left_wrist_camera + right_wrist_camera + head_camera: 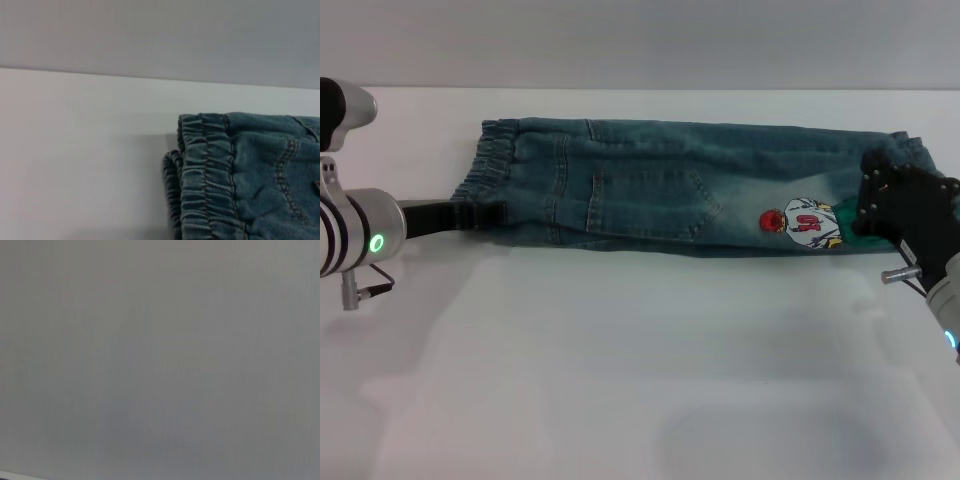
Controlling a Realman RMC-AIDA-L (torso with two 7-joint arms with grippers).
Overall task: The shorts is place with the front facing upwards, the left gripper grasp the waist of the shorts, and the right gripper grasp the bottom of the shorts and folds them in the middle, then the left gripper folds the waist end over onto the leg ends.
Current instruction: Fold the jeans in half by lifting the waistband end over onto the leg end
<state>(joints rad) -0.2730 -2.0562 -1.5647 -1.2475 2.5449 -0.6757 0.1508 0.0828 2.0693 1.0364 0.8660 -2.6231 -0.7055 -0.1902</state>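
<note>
Shorts (690,190) lie crosswise, waist (485,165) pointing left.

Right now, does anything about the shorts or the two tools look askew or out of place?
Nothing stands out. The blue-green denim shorts lie flat, already folded lengthwise into a long strip on the white table. The left tool sits at the gathered waistband; the right tool is at the leg hems beside the cartoon print.
</note>
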